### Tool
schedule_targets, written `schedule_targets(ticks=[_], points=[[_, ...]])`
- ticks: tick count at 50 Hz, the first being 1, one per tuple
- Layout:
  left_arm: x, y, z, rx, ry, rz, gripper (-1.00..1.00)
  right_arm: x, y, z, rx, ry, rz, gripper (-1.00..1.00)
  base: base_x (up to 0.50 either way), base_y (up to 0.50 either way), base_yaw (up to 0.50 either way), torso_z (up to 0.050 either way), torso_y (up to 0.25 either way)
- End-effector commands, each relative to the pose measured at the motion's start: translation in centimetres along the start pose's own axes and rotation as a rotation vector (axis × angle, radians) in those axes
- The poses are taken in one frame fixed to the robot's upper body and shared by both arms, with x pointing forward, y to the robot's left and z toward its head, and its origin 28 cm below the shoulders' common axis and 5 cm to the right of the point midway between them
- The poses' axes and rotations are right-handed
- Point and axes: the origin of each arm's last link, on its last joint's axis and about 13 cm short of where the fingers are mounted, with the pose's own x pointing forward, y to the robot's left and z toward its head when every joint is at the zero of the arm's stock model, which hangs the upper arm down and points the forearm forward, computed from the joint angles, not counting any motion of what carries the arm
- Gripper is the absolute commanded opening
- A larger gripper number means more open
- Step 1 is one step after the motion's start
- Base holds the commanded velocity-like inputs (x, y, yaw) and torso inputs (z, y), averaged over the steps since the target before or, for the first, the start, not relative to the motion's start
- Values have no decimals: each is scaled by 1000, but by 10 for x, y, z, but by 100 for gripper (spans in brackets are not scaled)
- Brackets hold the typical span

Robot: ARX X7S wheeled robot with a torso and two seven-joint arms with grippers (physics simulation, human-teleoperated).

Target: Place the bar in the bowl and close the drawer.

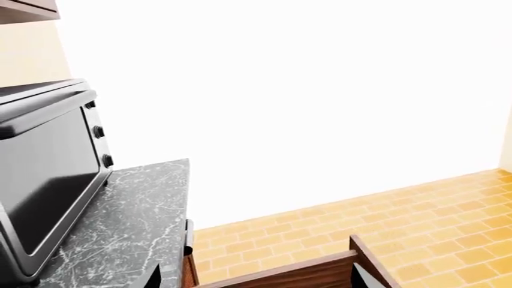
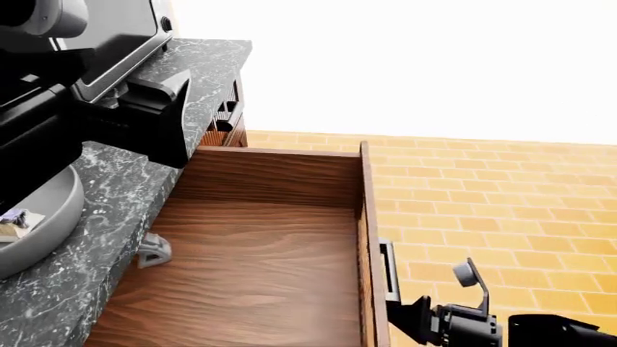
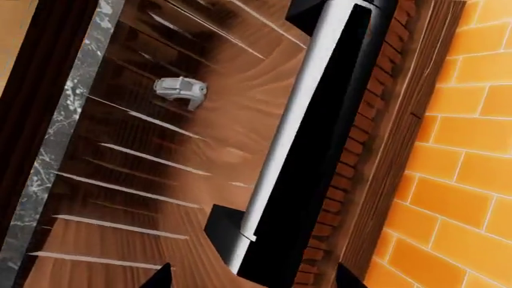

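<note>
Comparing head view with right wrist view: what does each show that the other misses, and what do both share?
Only the head view shows the bowl on the marble counter with the bar inside it, the toaster oven, and the right pincer outside the drawer front. Only the right wrist view shows the silver handle and ribbed front up close. Both show the open drawer, its small grey object and the brick floor.

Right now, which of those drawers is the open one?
The wide drawer nearest the robot, pulled far out so its bare wooden floor shows. The narrower ribbed drawers beyond it, under the end of the countertop, look shut.
</note>
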Motion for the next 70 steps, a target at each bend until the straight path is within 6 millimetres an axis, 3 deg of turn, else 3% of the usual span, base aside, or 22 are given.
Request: schedule_targets(ticks=[1, 18, 39, 48, 57, 70], points=[[1, 0, 0, 1, 1, 4, 100, 42, 19, 3, -24, 78, 134, 100, 0, 0, 0, 0, 0], [2, 2, -2, -1, 6, 11, 100, 91, 57, 24, -88, 194, 304, 100, 0, 0, 0, 0, 0], [4, 3, -4, -6, 13, 15, 100, 155, 99, 44, 75, 166, 399, 100, 0, 0, 0, 0, 2], [4, 5, -4, -6, 12, 18, 100, 178, 123, 39, 45, 237, 398, 100, 0, 0, 0, 0, 2], [4, 6, -4, -6, 11, 20, 100, 199, 129, 36, 39, 283, 392, 100, 0, 0, 0, 2, 3], [6, 7, -6, -9, 15, 23, 100, 207, 138, 31, 53, 297, 417, 100, 0, 0, 0, 2, 3]])
